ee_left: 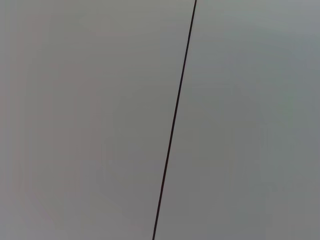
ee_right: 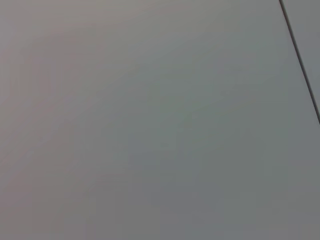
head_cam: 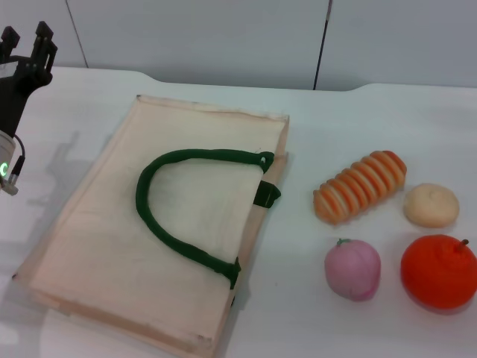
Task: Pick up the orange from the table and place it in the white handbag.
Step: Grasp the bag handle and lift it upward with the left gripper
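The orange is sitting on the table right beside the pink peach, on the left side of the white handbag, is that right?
Not quite. The orange does sit on the table beside the pink peach, but the head view shows both on the right side of the white handbag, not the left.

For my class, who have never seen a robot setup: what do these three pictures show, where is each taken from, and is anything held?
The wide picture comes from a camera on the robot's head, looking down at the table. On it lie the white handbag, flat, and beside it the orange, a pink peach, a striped bread and a pale bun. The left gripper hangs at the far left edge, holding nothing. The two wrist cameras show only a grey wall. The right gripper is out of view.
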### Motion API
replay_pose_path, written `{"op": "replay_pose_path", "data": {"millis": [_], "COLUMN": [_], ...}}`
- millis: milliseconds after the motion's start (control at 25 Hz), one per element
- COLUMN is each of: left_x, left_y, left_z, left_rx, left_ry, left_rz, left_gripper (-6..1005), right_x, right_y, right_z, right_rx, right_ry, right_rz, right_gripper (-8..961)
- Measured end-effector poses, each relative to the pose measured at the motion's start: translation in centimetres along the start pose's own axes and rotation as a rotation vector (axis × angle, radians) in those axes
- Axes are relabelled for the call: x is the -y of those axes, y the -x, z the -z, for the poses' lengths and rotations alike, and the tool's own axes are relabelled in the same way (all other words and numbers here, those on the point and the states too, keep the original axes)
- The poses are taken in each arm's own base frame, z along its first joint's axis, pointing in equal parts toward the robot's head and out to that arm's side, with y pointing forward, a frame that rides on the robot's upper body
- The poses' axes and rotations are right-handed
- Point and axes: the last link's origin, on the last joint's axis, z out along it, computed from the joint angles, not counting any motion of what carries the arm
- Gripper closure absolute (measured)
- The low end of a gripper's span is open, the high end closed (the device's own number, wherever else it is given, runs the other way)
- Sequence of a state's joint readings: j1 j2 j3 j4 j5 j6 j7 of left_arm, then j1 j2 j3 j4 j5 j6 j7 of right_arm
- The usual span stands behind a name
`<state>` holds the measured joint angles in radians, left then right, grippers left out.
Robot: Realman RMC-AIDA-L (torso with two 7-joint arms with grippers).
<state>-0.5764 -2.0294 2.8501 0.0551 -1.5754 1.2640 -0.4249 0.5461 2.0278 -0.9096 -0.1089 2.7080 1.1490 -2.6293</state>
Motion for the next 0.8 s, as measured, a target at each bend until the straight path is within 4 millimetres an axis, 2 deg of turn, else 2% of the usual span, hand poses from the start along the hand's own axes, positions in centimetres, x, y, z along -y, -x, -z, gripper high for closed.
{"op": "replay_pose_path", "data": {"millis": [520, 800], "left_x": [-0.07, 0.05], "left_y": [0.03, 0.02], "left_z": [-0.01, 0.02], "left_rx": [0.002, 0.039], "left_ry": [0.005, 0.061], "left_rz": [0.009, 0.148], "left_gripper": [424, 425], "right_x": [0.03, 0.09], "right_y": [0.02, -0.03], "right_z": [0.0, 0.01], "right_rx": [0.001, -0.004], "right_ry": [-0.002, -0.003], "right_rz": [-0.001, -0.001], "right_gripper": [62, 62]}}
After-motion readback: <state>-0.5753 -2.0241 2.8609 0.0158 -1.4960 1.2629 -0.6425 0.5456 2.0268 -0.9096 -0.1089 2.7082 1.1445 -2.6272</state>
